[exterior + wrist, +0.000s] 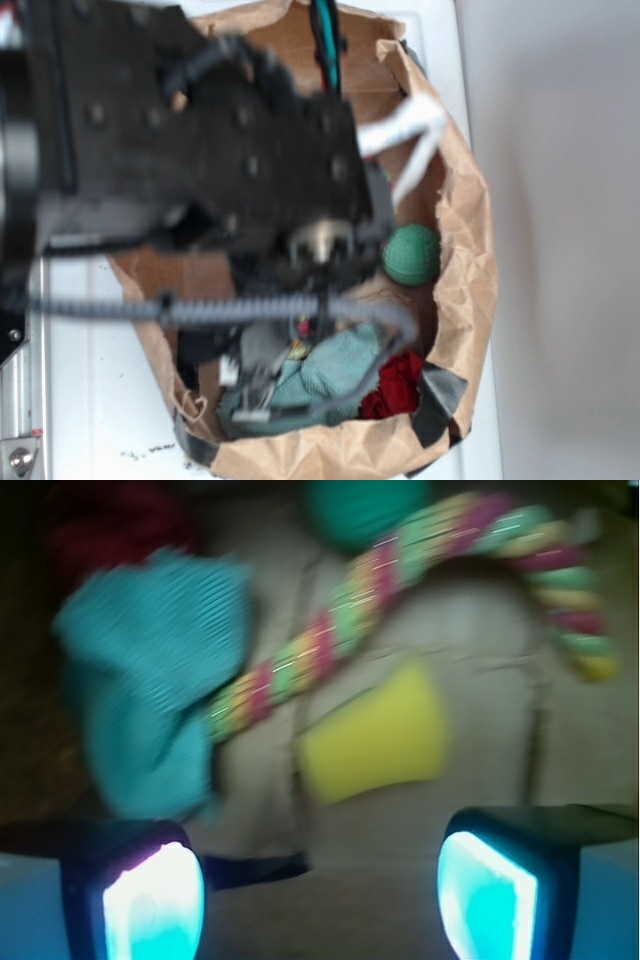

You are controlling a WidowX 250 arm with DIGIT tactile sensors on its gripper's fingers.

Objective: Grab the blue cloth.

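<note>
In the wrist view, reading from the left, we find the blue cloth [150, 680] first. It lies crumpled on the brown paper floor of the bag [480, 650], ahead of and slightly inboard of the left fingertip. A dark red cloth [110, 525] sits beyond it, at the upper left. A multicoloured rope [380, 590] runs from the cloth's right edge diagonally up toward the right, touching or overlapping that edge. A green ball [365, 505] lies past the rope at the top. A yellow sponge [375, 735] rests near the centre, between the two fingertips' lines of travel. The gripper [320, 890] stands with its jaws spread wide and nothing between them.

In the exterior view, the arm covers the left and centre of the frame. The cloth [330, 370] shows just below the gripper [265, 385], near the bag's [470, 230] lower edge, with the red cloth [395, 385] just to its right and the ball [412, 255] farther up.

We judge the step in hand to be the approach: the tool is inside the bag, and the cloth is not yet gripped. The views are blurred, so contact cannot be confirmed.

The next move calls for shifting the gripper left in the wrist view until the cloth's raised folds lie between the fingers. Then descend and close. Keep clear of the rope and the sponge, either of which could be caught instead.
</note>
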